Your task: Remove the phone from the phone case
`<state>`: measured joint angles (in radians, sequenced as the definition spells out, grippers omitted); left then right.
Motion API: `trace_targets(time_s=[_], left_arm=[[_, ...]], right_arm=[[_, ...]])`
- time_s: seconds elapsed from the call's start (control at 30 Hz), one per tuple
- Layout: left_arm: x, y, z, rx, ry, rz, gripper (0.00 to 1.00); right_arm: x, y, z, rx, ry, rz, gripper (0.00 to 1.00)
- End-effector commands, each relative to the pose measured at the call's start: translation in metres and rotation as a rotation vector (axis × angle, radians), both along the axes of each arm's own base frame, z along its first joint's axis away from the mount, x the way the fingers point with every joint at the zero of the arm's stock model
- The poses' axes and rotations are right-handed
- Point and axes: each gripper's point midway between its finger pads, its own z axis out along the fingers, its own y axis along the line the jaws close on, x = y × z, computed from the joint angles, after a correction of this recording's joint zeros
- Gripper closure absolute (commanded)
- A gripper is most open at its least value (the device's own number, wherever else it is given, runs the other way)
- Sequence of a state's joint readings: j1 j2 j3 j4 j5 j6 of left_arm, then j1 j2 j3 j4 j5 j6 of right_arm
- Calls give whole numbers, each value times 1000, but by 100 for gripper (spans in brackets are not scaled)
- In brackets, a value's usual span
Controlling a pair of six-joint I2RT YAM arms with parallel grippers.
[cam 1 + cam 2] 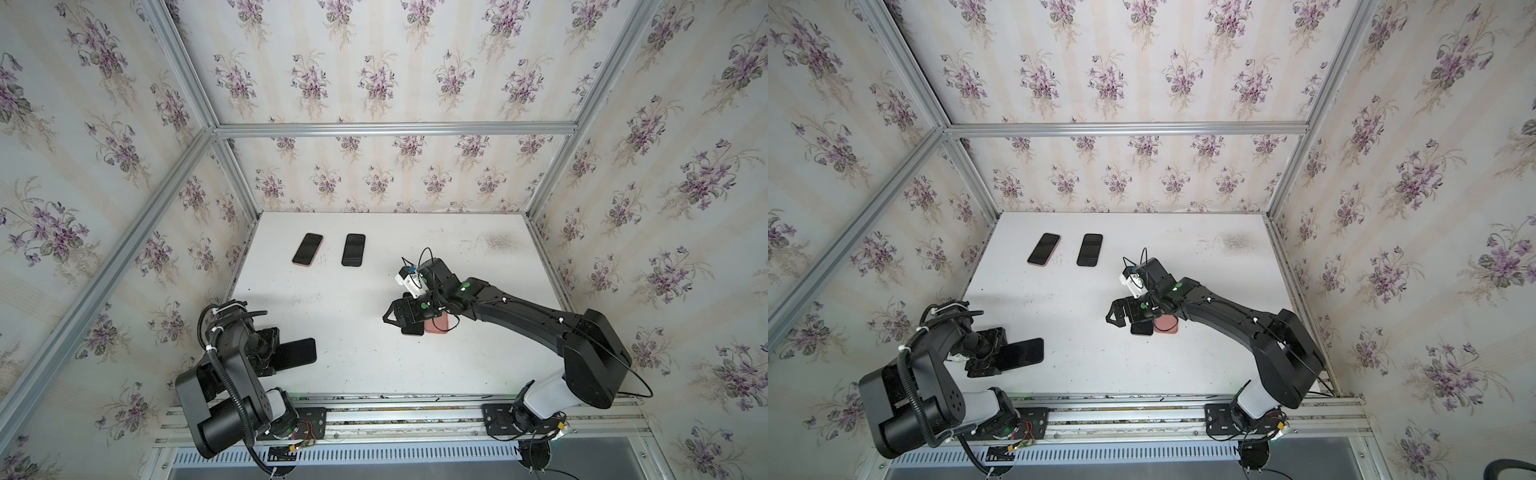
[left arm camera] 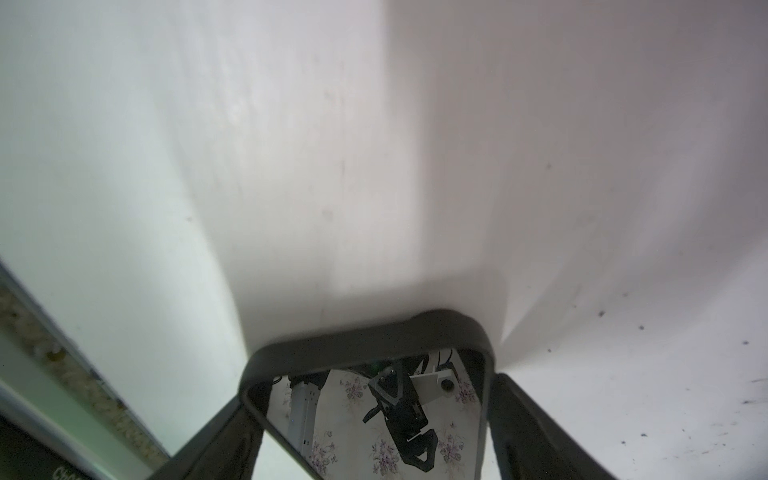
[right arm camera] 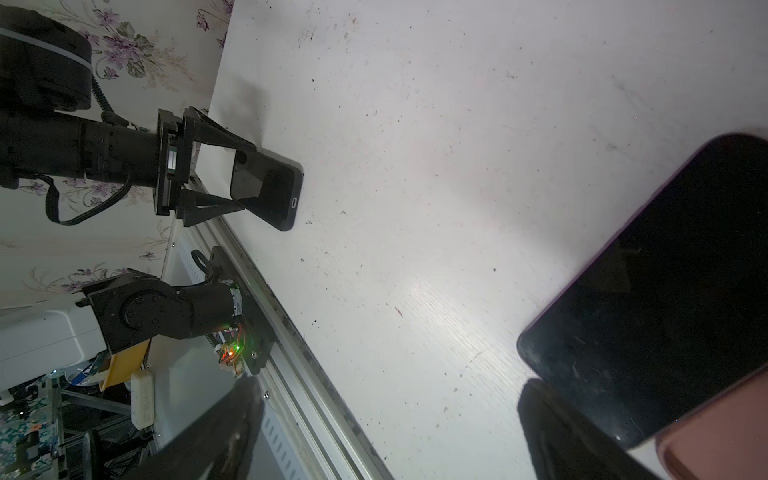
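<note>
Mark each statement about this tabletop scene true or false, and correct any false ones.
1. A pink-edged phone and a dark phone lie side by side at the far end of the table. True.
2. The pink case lies far from the right gripper. False: it lies right beside it, partly under the arm.
3. The left gripper has a finger on each side of a black phone. True.
4. The right gripper is clamped on the pink case. False: its jaws stand open with nothing between them.
</note>
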<state>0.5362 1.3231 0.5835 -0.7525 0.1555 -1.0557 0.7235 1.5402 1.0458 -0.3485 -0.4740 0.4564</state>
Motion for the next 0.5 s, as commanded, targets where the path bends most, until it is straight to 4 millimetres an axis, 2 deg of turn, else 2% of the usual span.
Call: trace_targets(time_s=[0.0,0.47], left_arm=[[45,-3,-3,-23,-221,-61,18],[67,-26,11,-52,-320,-190,21]], right_arm=[[2,5,2,24,-1,-2,1],[5,18,-9,46,60,7,1]])
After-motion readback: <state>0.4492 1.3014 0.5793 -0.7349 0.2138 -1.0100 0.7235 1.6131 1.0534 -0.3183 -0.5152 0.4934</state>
